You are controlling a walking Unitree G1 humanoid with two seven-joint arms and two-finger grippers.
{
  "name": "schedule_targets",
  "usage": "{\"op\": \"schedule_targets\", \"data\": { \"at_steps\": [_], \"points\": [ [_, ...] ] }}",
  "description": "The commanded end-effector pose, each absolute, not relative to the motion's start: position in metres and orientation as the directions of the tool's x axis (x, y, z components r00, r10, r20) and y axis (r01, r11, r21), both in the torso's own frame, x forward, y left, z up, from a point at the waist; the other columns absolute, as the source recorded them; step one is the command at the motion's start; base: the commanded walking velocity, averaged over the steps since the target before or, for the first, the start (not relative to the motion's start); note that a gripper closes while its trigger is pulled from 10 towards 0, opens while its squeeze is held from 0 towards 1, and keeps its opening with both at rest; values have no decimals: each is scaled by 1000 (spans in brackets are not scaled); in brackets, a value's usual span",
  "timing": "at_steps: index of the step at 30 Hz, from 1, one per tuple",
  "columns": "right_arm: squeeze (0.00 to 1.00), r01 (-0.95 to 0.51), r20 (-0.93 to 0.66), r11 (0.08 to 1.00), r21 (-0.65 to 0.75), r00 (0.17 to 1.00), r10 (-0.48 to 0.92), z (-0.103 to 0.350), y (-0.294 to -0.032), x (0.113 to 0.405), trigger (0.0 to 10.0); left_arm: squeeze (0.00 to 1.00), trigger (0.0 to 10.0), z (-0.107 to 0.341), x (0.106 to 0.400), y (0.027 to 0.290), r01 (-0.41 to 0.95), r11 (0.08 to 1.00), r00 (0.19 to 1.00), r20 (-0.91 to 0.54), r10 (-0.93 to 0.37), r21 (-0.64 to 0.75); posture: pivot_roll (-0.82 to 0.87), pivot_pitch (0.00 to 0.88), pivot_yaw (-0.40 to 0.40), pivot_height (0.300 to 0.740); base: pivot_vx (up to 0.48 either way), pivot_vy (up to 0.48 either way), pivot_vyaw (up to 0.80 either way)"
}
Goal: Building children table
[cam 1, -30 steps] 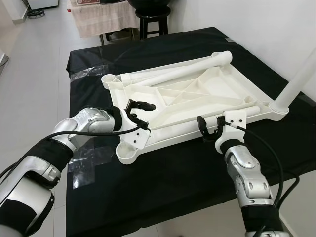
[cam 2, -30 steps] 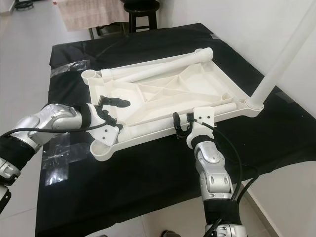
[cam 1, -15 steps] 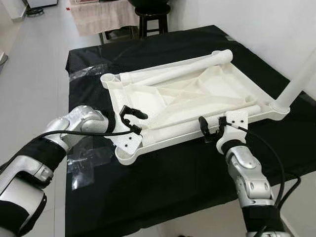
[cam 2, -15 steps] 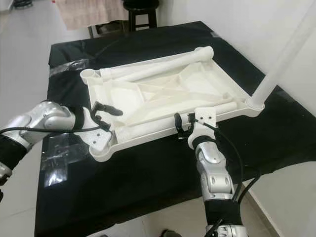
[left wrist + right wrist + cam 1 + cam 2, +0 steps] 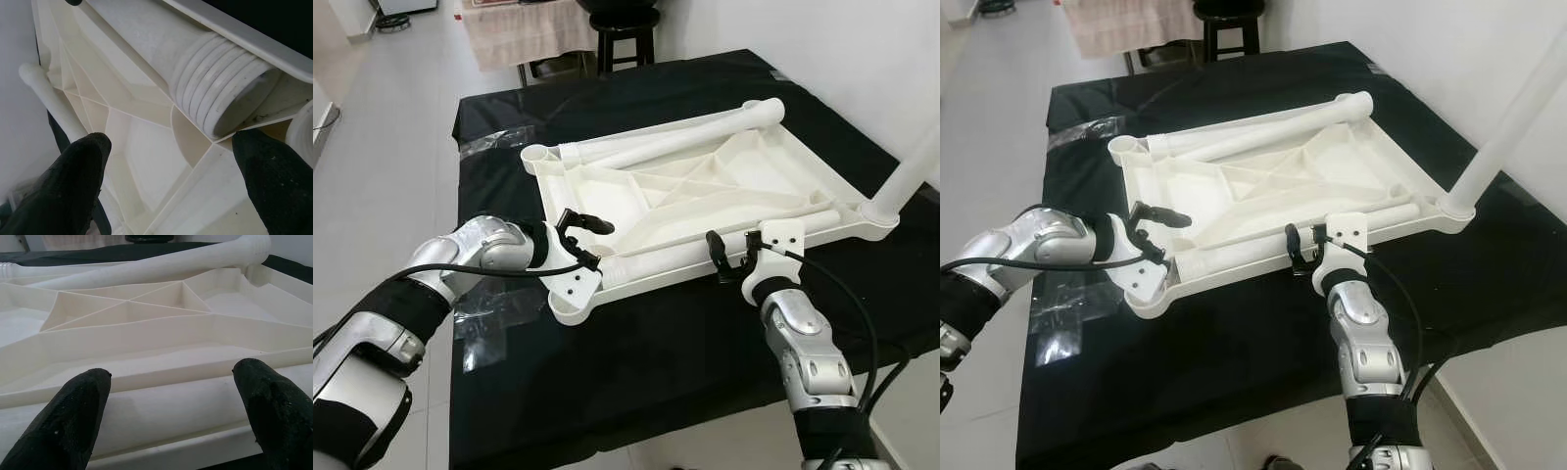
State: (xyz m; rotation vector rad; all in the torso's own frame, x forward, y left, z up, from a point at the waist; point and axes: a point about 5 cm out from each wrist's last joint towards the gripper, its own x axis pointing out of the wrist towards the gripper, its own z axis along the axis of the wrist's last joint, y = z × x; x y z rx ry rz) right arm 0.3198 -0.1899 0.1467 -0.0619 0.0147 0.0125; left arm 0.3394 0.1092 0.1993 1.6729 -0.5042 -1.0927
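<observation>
The white plastic tabletop is laid upside down on the surface, which is covered by a black cloth, so the ribbed underside is turned up. One white leg is already fitted upright in the corner socket at the robot's right. Three loose legs are lying inside the tray: one long leg along the far edge, with a second one just beside it, and another leg along the near edge. The threaded end of the near leg is seen close to the corner socket in the left wrist view.

The left hand is placed at the near left corner of the tabletop, with its fingers apart, one finger over the ribbed inside and the other at the threaded end. The right hand is held at the near edge, its fingers also apart, spaced along the near leg without closing on it.

Pieces of clear tape are stuck on the cloth at the left side. Beyond the surface, a black stool and a beige cloth can be seen on a light floor.
</observation>
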Motion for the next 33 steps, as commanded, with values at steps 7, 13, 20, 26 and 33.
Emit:
{"op": "schedule_targets", "data": {
  "at_steps": [7, 13, 20, 26, 33],
  "points": [
    [0, -19, -25, 998, -52, 1000, 18, 144, -187, 318, 10000, 0, 10000, 204, 337, 97, 121, -345, 467, -360, -808, 931, 0, 132, 24, 740, 0, 0, 0],
    [0, -14, -25, 999, -51, 1000, 12, 144, -187, 318, 10000, 0, 10000, 206, 337, 95, 106, -326, 458, -337, -823, 939, 1, 133, 24, 740, 0, 0, 0],
    [0, -15, -25, 999, -51, 1000, 14, 145, -187, 318, 10000, 0, 10000, 199, 338, 97, 120, -334, 460, -350, -816, 935, 3, 134, 24, 740, 0, 0, 0],
    [0, -12, -24, 998, -54, 1000, 11, 145, -188, 318, 10000, 0, 10000, 186, 335, 91, 134, -334, 431, -358, -828, 933, 2, 135, 24, 740, 0, 0, 0],
    [0, -15, -12, 998, -54, 1000, 15, 149, -186, 319, 10000, 0, 10000, 180, 338, 85, 70, -296, 432, -296, -852, 953, -3, 138, 26, 740, 0, 0, 0]
  ]
}}
